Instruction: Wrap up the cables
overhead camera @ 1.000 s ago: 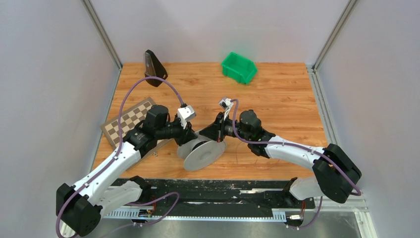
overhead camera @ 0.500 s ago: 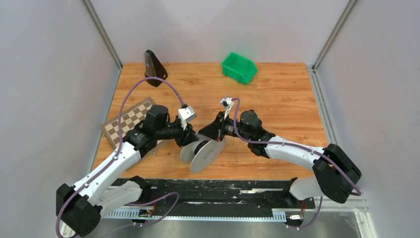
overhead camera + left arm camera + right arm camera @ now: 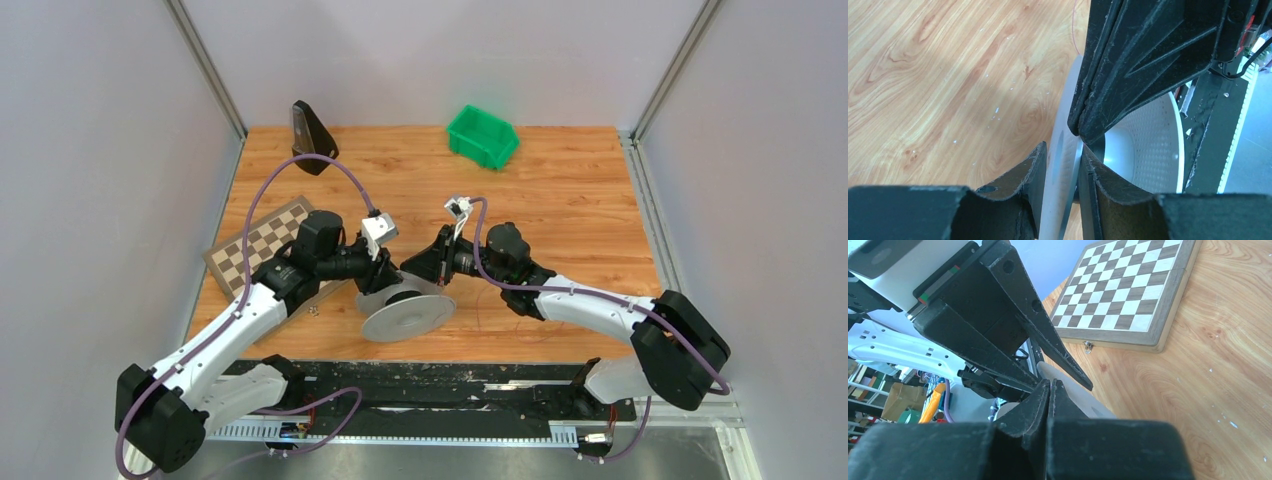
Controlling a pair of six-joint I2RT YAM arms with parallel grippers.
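Note:
The grey reel [image 3: 405, 315] lies near the table's front middle, its wide disc standing on edge. My left gripper [image 3: 385, 283] is part open around the edge of one disc; in the left wrist view the pale disc [image 3: 1060, 170] stands between its fingers [image 3: 1030, 170], and the other, dotted disc [image 3: 1153, 145] shows behind. My right gripper [image 3: 425, 278] meets the reel from the right with its fingers pressed together [image 3: 1050, 383]; its tips [image 3: 1079, 131] touch the disc rim. A hair-fine strand [image 3: 497, 322] loops on the wood to the right of the reel. I cannot see any strand between the right pads.
A folded chessboard [image 3: 262, 243] lies at the left, under the left arm, and shows in the right wrist view [image 3: 1128, 285]. A green bin [image 3: 482, 136] stands at the back middle. A black wedge-shaped object [image 3: 313, 136] stands at the back left corner.
The reel has turned on the table, its big disc now facing the front. Both grippers stay at the reel, shifted only slightly.

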